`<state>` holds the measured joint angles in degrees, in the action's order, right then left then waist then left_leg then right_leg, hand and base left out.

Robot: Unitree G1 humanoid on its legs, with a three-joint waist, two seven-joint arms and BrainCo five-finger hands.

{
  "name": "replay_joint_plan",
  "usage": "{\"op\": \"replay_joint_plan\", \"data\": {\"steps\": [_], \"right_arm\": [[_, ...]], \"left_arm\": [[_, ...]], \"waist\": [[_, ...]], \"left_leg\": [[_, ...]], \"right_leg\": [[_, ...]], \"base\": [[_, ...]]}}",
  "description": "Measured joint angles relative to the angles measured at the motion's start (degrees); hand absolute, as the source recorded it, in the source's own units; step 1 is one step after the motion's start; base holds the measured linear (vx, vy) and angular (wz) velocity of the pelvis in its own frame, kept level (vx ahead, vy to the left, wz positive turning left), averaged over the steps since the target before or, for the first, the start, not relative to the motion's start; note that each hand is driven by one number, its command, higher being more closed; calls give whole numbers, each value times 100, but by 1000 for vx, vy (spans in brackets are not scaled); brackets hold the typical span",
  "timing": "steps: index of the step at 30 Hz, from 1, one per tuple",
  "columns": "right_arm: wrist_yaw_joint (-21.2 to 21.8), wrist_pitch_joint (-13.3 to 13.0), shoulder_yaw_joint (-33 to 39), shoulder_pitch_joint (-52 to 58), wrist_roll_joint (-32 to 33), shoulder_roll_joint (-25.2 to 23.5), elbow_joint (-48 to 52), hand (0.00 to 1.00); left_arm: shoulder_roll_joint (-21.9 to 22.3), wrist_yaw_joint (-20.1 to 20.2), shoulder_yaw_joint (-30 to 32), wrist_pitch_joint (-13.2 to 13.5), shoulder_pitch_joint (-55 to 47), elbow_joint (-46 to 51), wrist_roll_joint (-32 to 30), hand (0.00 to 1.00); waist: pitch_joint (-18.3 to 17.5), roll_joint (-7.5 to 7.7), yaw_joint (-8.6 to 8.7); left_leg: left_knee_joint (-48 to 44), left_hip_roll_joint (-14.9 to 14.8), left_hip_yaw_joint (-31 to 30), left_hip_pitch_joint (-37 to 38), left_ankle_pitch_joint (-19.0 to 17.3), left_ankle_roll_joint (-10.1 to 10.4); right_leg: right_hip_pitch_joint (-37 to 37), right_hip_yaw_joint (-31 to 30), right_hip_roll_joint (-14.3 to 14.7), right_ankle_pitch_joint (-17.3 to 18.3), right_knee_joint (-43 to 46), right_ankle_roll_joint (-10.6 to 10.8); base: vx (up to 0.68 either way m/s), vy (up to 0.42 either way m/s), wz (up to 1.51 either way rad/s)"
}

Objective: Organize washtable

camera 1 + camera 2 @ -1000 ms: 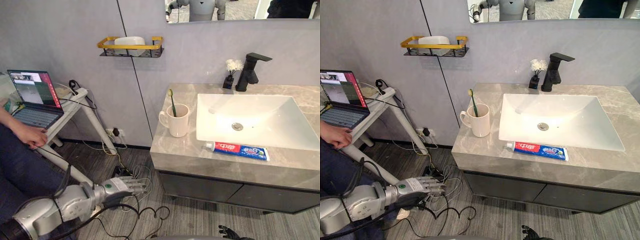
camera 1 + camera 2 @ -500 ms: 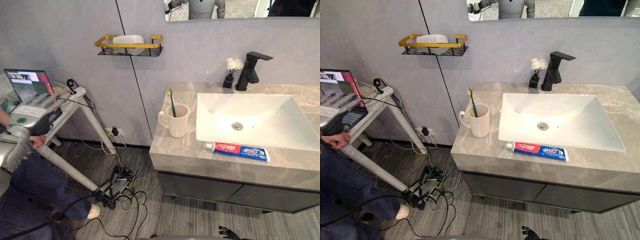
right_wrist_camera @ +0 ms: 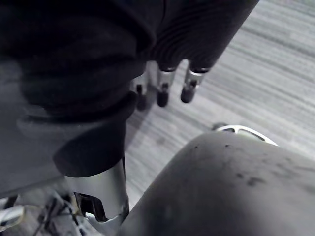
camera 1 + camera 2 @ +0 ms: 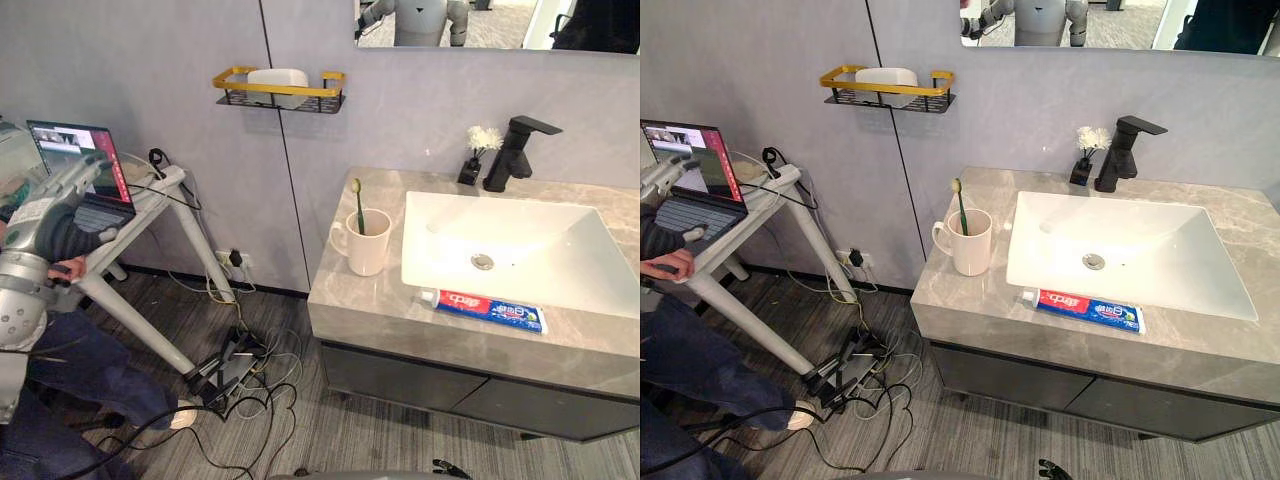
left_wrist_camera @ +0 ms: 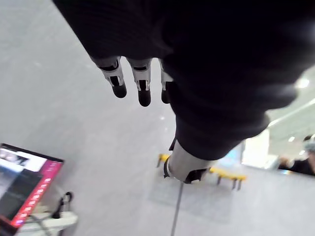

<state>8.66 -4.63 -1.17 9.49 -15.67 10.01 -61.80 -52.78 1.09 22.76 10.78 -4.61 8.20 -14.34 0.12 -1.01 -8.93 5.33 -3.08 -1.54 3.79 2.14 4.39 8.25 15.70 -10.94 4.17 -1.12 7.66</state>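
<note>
A white mug [image 4: 367, 242] with a green toothbrush [image 4: 357, 203] in it stands on the grey stone counter [image 4: 365, 303], left of the white sink [image 4: 520, 215]. A red and blue toothpaste tube [image 4: 490, 309] lies along the counter's front edge, in front of the sink. My left hand [image 4: 52, 215] is raised far to the left, well away from the counter, open with straight fingers [image 5: 142, 86] and nothing in it. My right hand [image 3: 188, 84] hangs low over the floor, open and holding nothing.
A black faucet [image 4: 517, 151] and a small vase of white flowers [image 4: 481, 147] stand behind the sink. A yellow-rimmed wall shelf [image 4: 279, 88] holds a white dish. At the left, a person's hand [image 4: 68, 268] rests by a laptop [image 4: 82, 176] on a white folding table [image 4: 160, 188].
My left arm has swung up from low near the floor to the height of the laptop at the left. The camera has shifted, so the counter sits further right.
</note>
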Motion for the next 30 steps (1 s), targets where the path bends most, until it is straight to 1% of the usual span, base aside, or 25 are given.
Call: {"op": "replay_joint_plan", "data": {"steps": [2, 3, 4, 5, 8, 10, 11, 12, 13, 14, 15, 16, 18, 19, 20, 21, 22, 24, 25, 27, 29, 30], "right_arm": [[-29, -16, -8, -13, 42, -9, -37, 0], [-49, -26, -14, -11, 48, -18, -59, 0], [-83, -44, -12, -23, 66, -15, -119, 0], [-103, -63, -13, -33, 144, -14, -174, 0], [-108, -77, -12, -54, 184, -2, -215, 0], [-111, -84, -14, -67, 204, 11, -260, 0], [-112, -90, -16, -78, 206, 10, -267, 0], [-111, -118, -33, -128, 209, 11, -318, 0], [-112, -121, -41, -148, 210, 16, -341, 0], [-117, -123, -41, -162, 218, 30, -380, 0], [-121, -130, -42, -179, 232, 42, -403, 0], [-124, -128, -48, -213, 279, 43, -433, 0], [-139, -118, -55, -258, 295, 45, -444, 0], [-158, -115, -68, -294, 360, 48, -451, 0], [-196, -113, -71, -295, 409, 53, -451, 0], [-217, -113, -72, -299, 415, 55, -450, 0], [-226, -113, -92, -316, 430, 60, -448, 0], [-225, -113, -102, -351, 432, 69, -445, 0], [-225, -113, -101, -360, 437, 77, -435, 0], [-224, -115, -101, -403, 442, 83, -430, 0], [-224, -116, -101, -447, 456, 96, -423, 0], [-225, -115, -101, -472, 456, 99, -422, 0]], "left_arm": [[326, -33, -2, 182, -339, 918, 299, 0], [402, -32, -28, 232, -384, 1128, 361, 0], [554, -33, -74, 281, -429, 1547, 442, 0], [626, -32, -187, 353, -436, 1922, 593, 0], [701, -27, -506, 489, -439, 2613, 869, 0], [783, 27, -1043, 618, -427, 3145, 1149, 0], [812, 28, -1205, 630, -408, 3238, 1162, 0], [936, 37, -1654, 662, -291, 3342, 1215, 0], [997, 37, -1848, 658, -203, 3342, 1218, 0], [1074, 39, -2171, 642, -16, 3331, 1215, 0], [1179, 54, -2621, 630, 303, 3327, 1211, 0], [1232, 94, -3025, 614, 603, 3317, 1209, 0], [1243, 157, -3545, 605, 996, 3208, 1194, 0], [1291, 216, -3884, 595, 1310, 3050, 1183, 0], [1422, 267, -4288, 577, 1737, 2740, 1132, 0], [1486, 273, -4439, 571, 1889, 2608, 1126, 0], [1676, 303, -4759, 520, 2184, 2281, 1055, 0], [1901, 393, -5012, 454, 2441, 1930, 954, 0], [2044, 402, -5169, 402, 2603, 1715, 900, 0], [2366, 399, -5461, 329, 2947, 1188, 733, 0], [2921, 384, -5731, 213, 3358, 438, 320, 0], [3036, 377, -5774, 186, 3412, 301, 213, 0]], "waist": [[-11, 18, 15], [-11, 18, 16], [-13, 21, 16], [-13, 21, 18], [-11, 15, 48], [-15, 6, 94], [-14, 5, 109], [-17, -17, 184], [-23, -29, 206], [-23, -50, 227], [-20, -67, 261], [-24, -73, 330], [-22, -84, 407], [-16, -96, 499], [-9, -109, 532], [-6, -115, 550], [-4, -123, 668], [8, -146, 705], [29, -153, 789], [69, -175, 842], [95, -206, 976], [106, -221, 998]], "left_leg": [[-1, -1, 2, -13, 0, 1], [-1, -1, 1, -18, 0, 1], [-2, -1, -2, -28, 0, 1], [-2, -1, -11, -28, 0, 1], [-2, -2, -32, -18, 0, 1], [-11, -3, -40, -13, -1, 2], [-26, -2, -41, -15, -2, 3], [-36, -2, -49, -15, -2, 3], [-41, -2, -47, -15, -2, 3], [-51, -3, -46, -14, -2, 3], [-62, -5, -47, -14, -2, 3], [-71, -7, -47, -14, -2, 3], [-76, -8, -36, -13, -2, 3], [-77, -7, -30, -13, -2, 3], [-77, -9, -3, -11, -2, 3], [-76, -9, 3, -12, -2, 3], [-68, -13, 33, -17, -2, 3], [-56, -19, 86, -20, -2, 3], [-54, -19, 117, -19, -2, 3], [-48, -18, 156, -18, -2, 3], [-49, -19, 187, -40, -2, 2], [-49, -19, 191, -45, -2, 2]], "right_leg": [[-26, -10, 0, 5, 22, 1], [-33, -10, 0, 6, 27, 1], [-43, -8, -1, 7, 31, 1], [-41, 0, 0, 16, 42, 6], [-49, 15, -6, 59, 112, -8], [-47, 20, -9, 72, 134, -7], [-44, 20, -12, 72, 140, -8], [-43, 25, -13, 74, 153, -9], [-43, 22, -13, 74, 156, -9], [-43, 20, -14, 74, 164, -9], [-43, 19, -14, 74, 174, -8], [-41, 18, -13, 74, 180, -8], [-47, 6, -14, 73, 185, -8], [-54, 1, -16, 73, 190, -7], [-71, -30, -18, 71, 191, -6], [-78, -37, -18, 71, 191, -5], [-109, -72, -17, 69, 194, -4], [-154, -131, -16, 63, 199, -1], [-166, -158, -17, 56, 195, 4], [-186, -184, -20, 51, 193, 4], [-226, -214, -21, 47, 193, 3], [-236, -219, -22, 47, 193, 3]], "base": [[0, 0, 0], [0, 0, 0], [0, 0, 0], [0, 0, 0], [-15, -15, 4], [0, 0, 0], [-35, -13, 2], [-35, -10, 1], [-40, -10, 0], [-37, -8, -1], [-44, -10, 0], [-48, -13, -1], [-35, -9, -2], [-37, -5, -6], [-33, -5, -7], [-23, -5, -11], [-8, -4, -9], [-1, -2, -14], [3, -1, -14], [1, -2, -11], [0, -6, -8], [-5, -7, -7]]}}
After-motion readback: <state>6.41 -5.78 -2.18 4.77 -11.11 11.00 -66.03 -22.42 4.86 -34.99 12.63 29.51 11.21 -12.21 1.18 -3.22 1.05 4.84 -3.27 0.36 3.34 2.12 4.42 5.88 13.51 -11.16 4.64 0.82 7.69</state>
